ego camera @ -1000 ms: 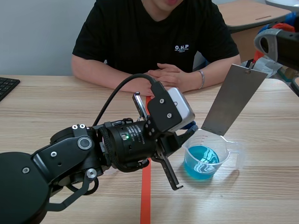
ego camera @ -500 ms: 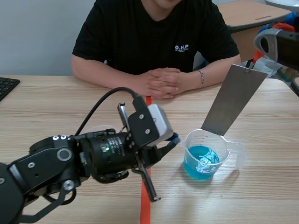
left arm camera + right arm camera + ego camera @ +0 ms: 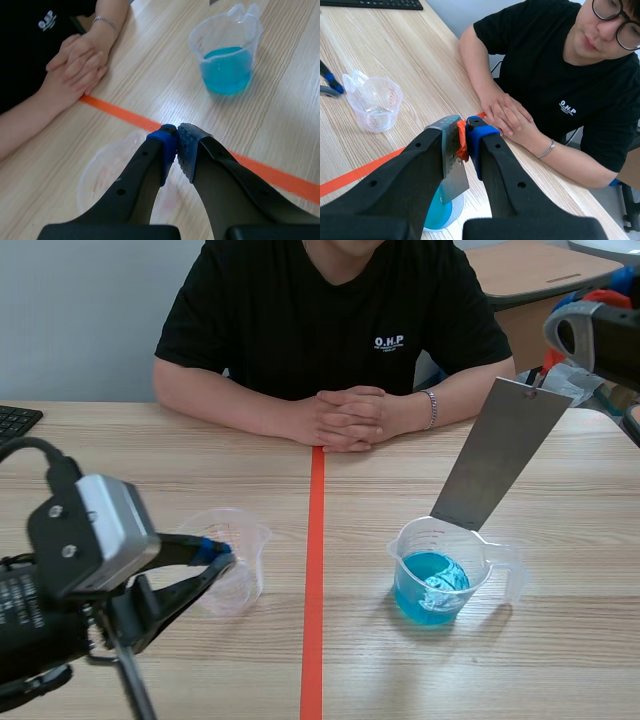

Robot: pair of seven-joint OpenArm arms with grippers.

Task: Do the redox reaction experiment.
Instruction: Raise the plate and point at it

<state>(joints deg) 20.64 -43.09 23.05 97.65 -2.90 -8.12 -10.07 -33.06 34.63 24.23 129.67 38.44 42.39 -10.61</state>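
A clear beaker of blue liquid (image 3: 438, 578) stands right of the orange tape line. A grey metal sheet (image 3: 497, 456) hangs slanted over it, its lower edge at the beaker's rim. My right gripper (image 3: 462, 136) is shut on the red clip at the sheet's (image 3: 452, 167) top, high over the blue beaker (image 3: 438, 213). An empty clear beaker (image 3: 236, 561) stands left of the line. My left gripper (image 3: 176, 145) is shut on nothing, its tips just in front of this empty beaker (image 3: 102, 172). The blue beaker (image 3: 227, 57) lies well to the right of it.
A person sits across the table with clasped hands (image 3: 345, 418) resting near the far end of the tape line (image 3: 313, 570). A black keyboard (image 3: 14, 424) lies at the far left edge. Bare wood lies between the two beakers.
My left arm has pulled back leftward from beside the blue beaker and now hangs in front of the empty beaker. The right arm and the metal sheet have stayed put.
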